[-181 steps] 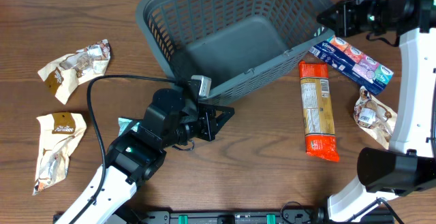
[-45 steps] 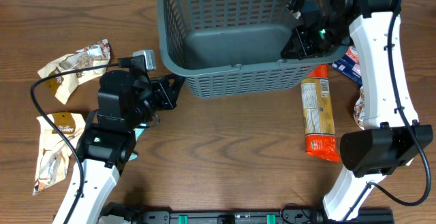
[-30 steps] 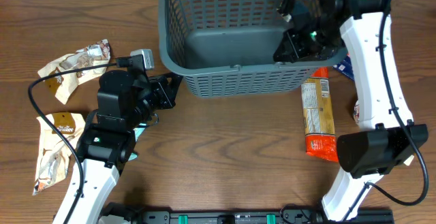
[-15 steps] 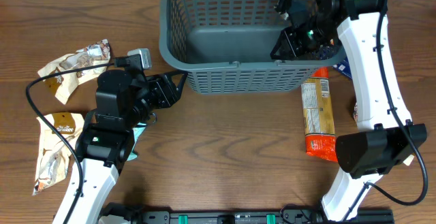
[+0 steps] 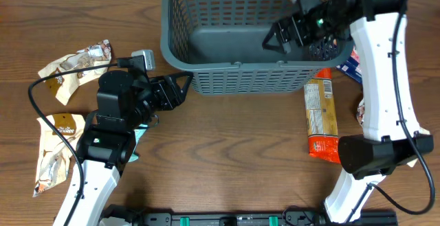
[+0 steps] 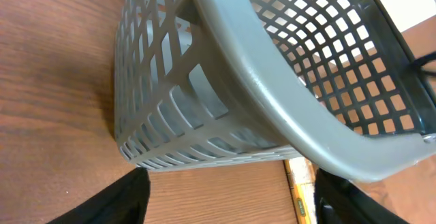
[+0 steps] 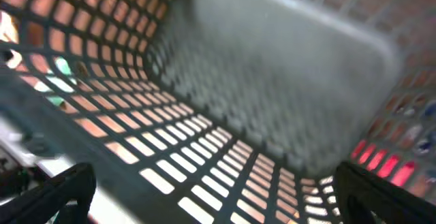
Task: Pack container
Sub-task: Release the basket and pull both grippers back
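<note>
Two robot arms work at a dark grey container [image 5: 240,82], a large slotted basket standing upright at the far middle of a wooden table [image 5: 227,157], its solid floor in plain view from overhead. At the basket's near left corner, the left gripper [image 5: 182,92] points toward the lattice wall with its jaws spread and nothing clasped between them. Its wrist camera shows the thick rim and corner close ahead, framed by two dark fingers [image 6: 126,197] set wide apart. The right gripper [image 5: 275,37] hangs over the basket's right side, above the interior, likewise unclenched and carrying nothing. Its wrist view is blurred but looks down past parted fingers onto the lattice walls and grey floor. An orange packet [image 5: 322,119] lies lengthwise on the table just beside the basket's near right corner, with a blue pack [image 5: 352,64] partly hidden behind the right arm. A crumpled wrapper [image 5: 362,113] shows at that arm's far edge. Two crumpled brown-and-white snack packets [image 5: 75,64] [image 5: 58,147] lie well apart from the basket on the table's left side, and a teal item [image 5: 139,135] peeks out from under the left arm.
</note>
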